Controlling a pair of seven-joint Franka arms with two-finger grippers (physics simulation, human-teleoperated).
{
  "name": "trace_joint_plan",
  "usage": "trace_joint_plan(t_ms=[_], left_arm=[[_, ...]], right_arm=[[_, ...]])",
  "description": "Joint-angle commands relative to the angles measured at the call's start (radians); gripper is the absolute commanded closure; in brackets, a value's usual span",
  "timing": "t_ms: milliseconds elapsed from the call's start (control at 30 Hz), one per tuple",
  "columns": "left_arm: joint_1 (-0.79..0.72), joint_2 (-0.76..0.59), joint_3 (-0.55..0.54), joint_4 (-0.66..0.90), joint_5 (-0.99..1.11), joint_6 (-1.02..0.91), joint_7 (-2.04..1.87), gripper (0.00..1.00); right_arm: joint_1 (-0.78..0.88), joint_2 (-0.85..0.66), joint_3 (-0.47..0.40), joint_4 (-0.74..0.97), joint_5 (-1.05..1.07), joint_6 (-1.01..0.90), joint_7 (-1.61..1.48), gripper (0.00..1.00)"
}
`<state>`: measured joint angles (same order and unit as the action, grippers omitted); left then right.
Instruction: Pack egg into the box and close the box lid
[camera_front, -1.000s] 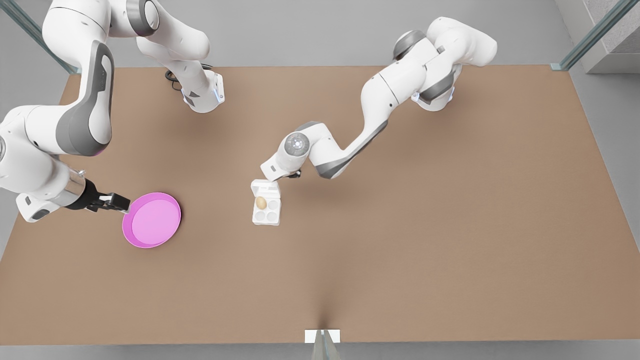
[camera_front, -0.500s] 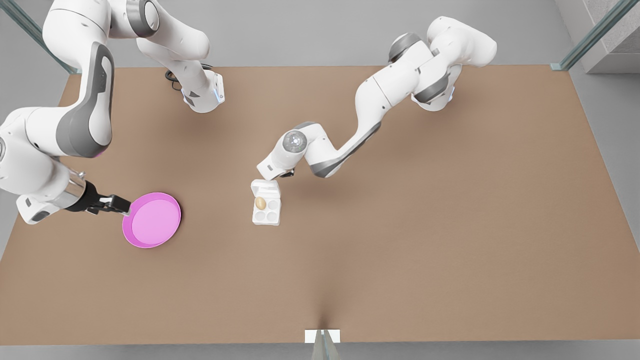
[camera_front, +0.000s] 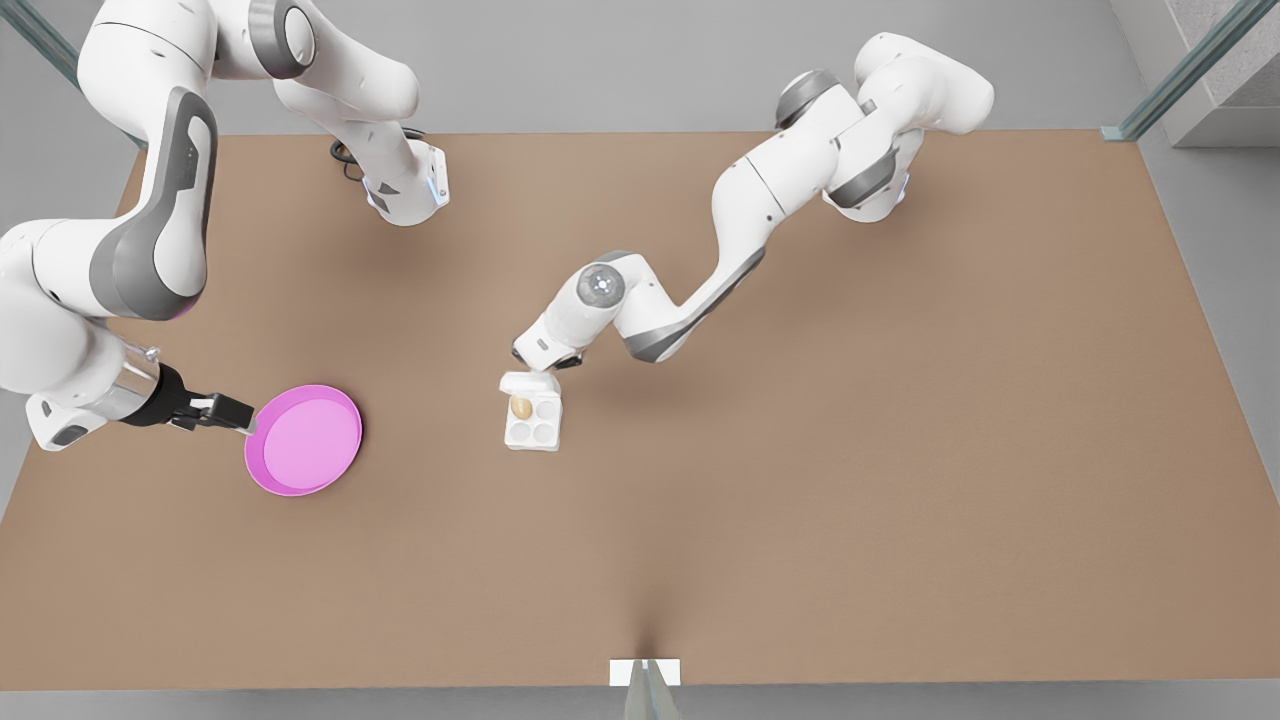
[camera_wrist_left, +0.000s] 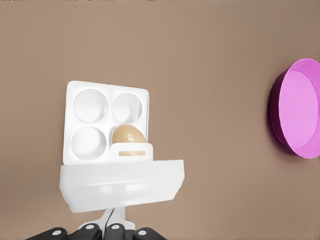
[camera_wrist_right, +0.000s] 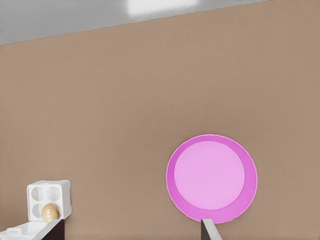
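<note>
Since a second ago your left hand (camera_front: 560, 366) has pushed the box lid (camera_front: 530, 382) up from lying flat behind the tray; it now stands tilted over the near wells. You can see the lid (camera_wrist_left: 121, 184) raised at the hinge edge in the left wrist view, with the hand's fingers just behind it, though you cannot tell whether they are spread or closed. Your egg (camera_front: 521, 407) sits in the box (camera_front: 534, 432), in the well next to the hinge on the front view's left; the other three wells hold nothing. Your right hand (camera_front: 232, 412) has drawn back slightly and waits at the rim of the pink plate (camera_front: 300, 475), its fingers spread apart, holding nothing, above the tabletop (camera_front: 900, 480).
</note>
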<state>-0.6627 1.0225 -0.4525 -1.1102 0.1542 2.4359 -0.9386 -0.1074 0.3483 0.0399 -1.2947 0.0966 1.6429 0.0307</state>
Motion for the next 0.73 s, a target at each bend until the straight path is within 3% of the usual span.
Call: trace_joint_plan(t_ms=[0,233,300,333,367,400,433,500,533,567,700], left_arm=[[0.0,0.004,0.0,0.001,-0.004,0.012,0.0,0.79],[0.02,0.03,-0.002,0.055,-0.007,0.056,0.01,0.79],[0.133,-0.168,-0.017,0.055,-0.08,-0.65,0.096,0.76],[0.257,-0.249,-0.015,0.055,-0.119,-0.914,0.302,0.16],[0.386,-0.332,0.008,0.053,-0.113,-1.109,0.383,0.0],[0.443,-0.38,0.069,0.05,-0.105,-1.15,0.464,0.0],[0.46,-0.44,0.21,0.052,-0.107,-1.158,0.563,0.0],[0.465,-0.482,0.33,0.044,-0.107,-1.172,0.728,0.0],[0.497,-0.665,0.336,-0.213,-0.11,-1.037,0.73,0.0],[0.497,-0.748,0.336,-0.332,-0.104,-0.939,0.73,0.0],[0.5,-0.776,0.35,-0.382,-0.113,-0.956,0.745,0.0]], right_arm=[[0.0,0.0,0.0,0.0,0.0,0.0,0.0,0.0],[0.0,0.0,0.0,0.0,0.0,0.002,0.0,0.0],[0.0,0.001,0.0,0.0,0.0,0.002,0.002,0.0],[0.002,0.001,0.0,0.0,0.0,0.015,0.009,0.0],[0.0,0.003,0.0,0.0,0.0,0.014,0.008,0.0],[0.0,0.003,0.0,0.0,0.0,0.014,0.009,0.0],[0.003,0.003,0.0,-0.002,0.0,0.014,0.011,0.0],[0.003,0.003,0.0,-0.002,0.0,0.014,0.011,0.0],[0.003,0.003,0.0,-0.002,0.0,0.014,0.009,0.0],[0.003,0.003,0.0,-0.003,0.0,0.014,0.009,0.0],[0.0,0.003,0.0,-0.003,0.0,0.014,0.008,0.0]])
